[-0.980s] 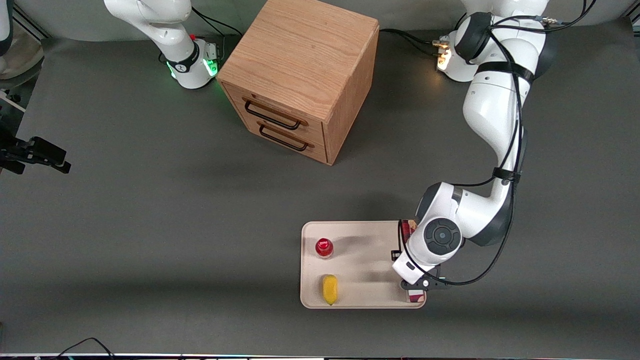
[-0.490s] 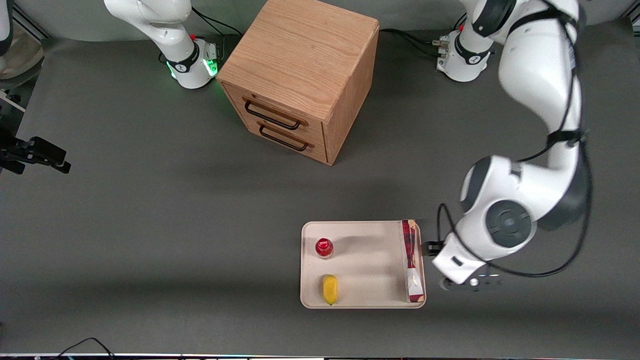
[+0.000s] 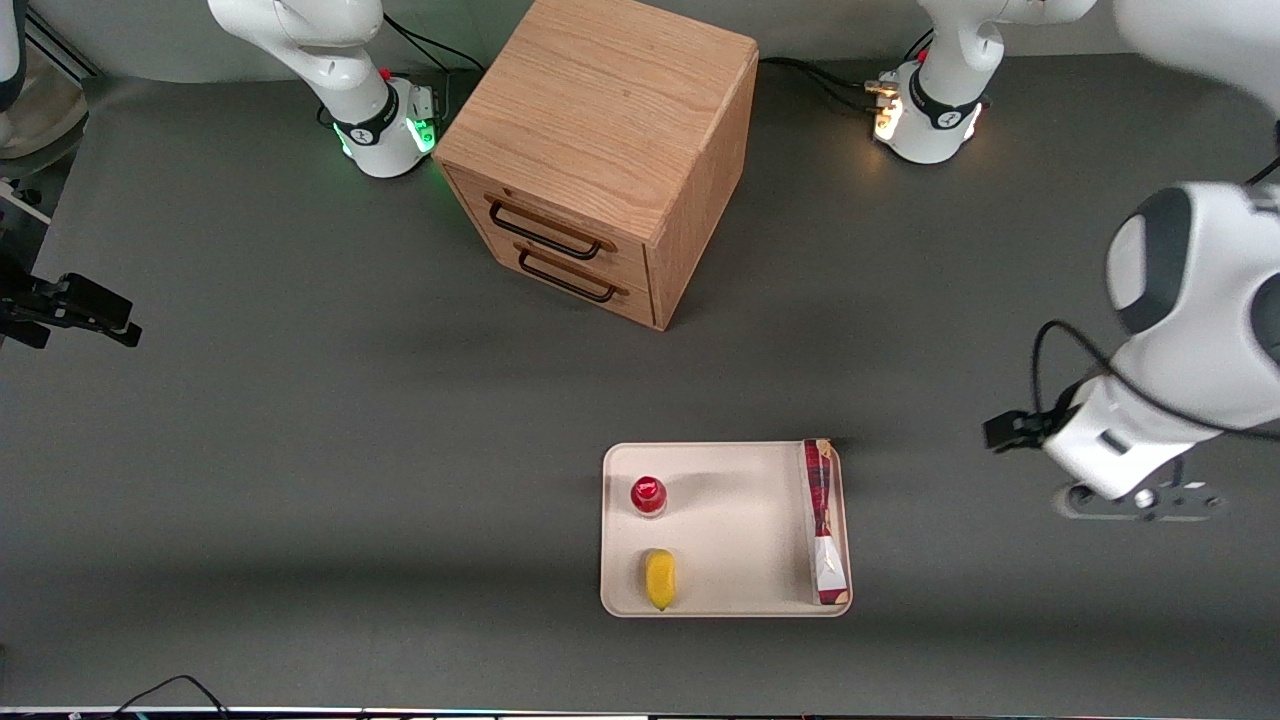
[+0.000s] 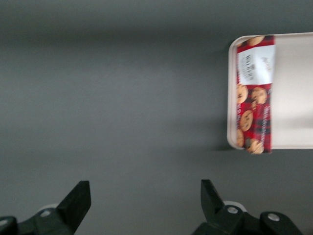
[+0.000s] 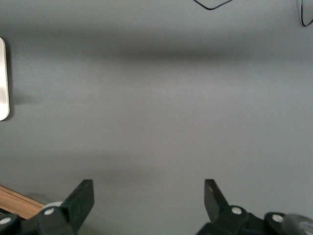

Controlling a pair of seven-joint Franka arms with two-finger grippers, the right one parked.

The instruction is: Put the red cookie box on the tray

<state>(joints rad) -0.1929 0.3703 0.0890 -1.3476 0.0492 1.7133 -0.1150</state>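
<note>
The red cookie box [image 3: 824, 520] lies flat on the cream tray [image 3: 730, 540], along the tray's rim at the working arm's end, with its white patch nearest the front camera. In the left wrist view the box [image 4: 254, 95] shows its cookie print and white patch, inside the tray's rim [image 4: 229, 98]. My left gripper [image 4: 144, 196] is open and empty over bare grey table, well apart from the box and tray. In the front view the arm's hand [image 3: 1115, 445] hangs high, toward the working arm's end of the table.
A small red-capped bottle [image 3: 648, 494] and a yellow item [image 3: 659, 578] stand on the tray. A wooden drawer cabinet [image 3: 600, 150] stands farther from the front camera. The grey mat [image 3: 300, 450] covers the table. The tray's edge [image 5: 3, 78] shows in the right wrist view.
My left gripper was over the box on the tray; it has let go, risen and swung away toward the working arm's end. The box has stayed on the tray.
</note>
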